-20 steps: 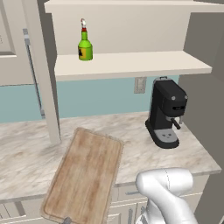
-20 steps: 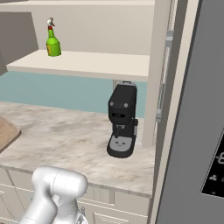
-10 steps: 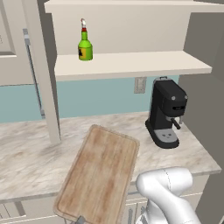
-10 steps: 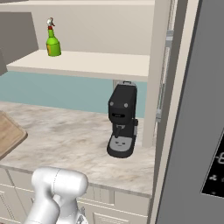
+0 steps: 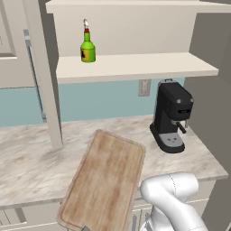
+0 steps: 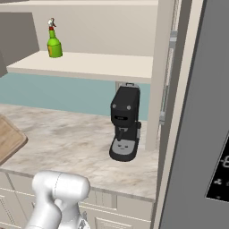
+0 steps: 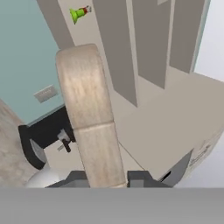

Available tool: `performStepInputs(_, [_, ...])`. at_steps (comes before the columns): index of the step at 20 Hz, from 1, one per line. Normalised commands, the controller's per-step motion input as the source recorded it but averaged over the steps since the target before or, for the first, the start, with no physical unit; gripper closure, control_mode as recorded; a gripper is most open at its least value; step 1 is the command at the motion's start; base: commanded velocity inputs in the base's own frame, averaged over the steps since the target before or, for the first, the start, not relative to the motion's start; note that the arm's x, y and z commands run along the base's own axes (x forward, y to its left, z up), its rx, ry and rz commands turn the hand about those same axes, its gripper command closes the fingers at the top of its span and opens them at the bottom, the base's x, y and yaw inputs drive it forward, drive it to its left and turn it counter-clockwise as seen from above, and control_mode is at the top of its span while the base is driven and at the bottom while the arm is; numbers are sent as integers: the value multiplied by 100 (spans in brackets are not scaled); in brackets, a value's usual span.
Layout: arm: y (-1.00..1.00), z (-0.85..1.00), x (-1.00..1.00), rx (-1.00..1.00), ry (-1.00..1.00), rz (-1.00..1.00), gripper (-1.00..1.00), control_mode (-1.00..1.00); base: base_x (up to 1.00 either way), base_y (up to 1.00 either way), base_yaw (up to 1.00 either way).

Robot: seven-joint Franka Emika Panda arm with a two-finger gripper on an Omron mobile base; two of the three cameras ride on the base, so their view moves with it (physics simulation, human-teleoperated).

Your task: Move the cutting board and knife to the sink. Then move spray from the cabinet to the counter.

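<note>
Wooden and pale brown, the cutting board [image 5: 105, 179] is clamped by its near end in the gripper [image 7: 108, 180], whose two dark fingertips [image 7: 78, 178] press against its faces on either side, so the jaws are closed on the slab. From the hand's own camera the board [image 7: 89, 118] rises edge-on straight out from between the fingers and runs away from the hand. Seen from behind on the left, it slants upward and away from the hand, its far rounded end out over the beige marbled counter [image 5: 31, 167] and its near end over the counter's front edge, just beside the arm's white elbow. From the right side, one corner of the board [image 6: 9, 139] pokes in over the counter [image 6: 71, 143], ahead and to the left of the arm. Beyond the board's far end and off to the right stands a black coffee machine [image 5: 172, 116], upright on the stone and well apart from the board. Higher up and farther back from the hand, the green spray [image 5: 87, 44] stands upright on the lower shelf of the open beige cabinet [image 5: 135, 67], near its left end. A wall outlet [image 5: 144, 87] sits on the blue backsplash under that shelf.
</note>
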Motion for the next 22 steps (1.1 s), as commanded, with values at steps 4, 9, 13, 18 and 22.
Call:
performStepInputs(4, [-4, 0, -59, 0, -9, -9, 100, 100, -23, 0, -4])
performStepInputs(9, [0, 0, 0, 0, 0, 0, 100, 100, -91, -4, -23])
performStepInputs(13, [0, 0, 0, 0, 0, 0, 100, 100, -83, -11, -28])
performStepInputs(18, [0, 0, 0, 0, 0, 0, 100, 100, -58, -34, -35])
performStepInputs(22, [0, 0, 0, 0, 0, 0, 100, 100, -24, -68, -43])
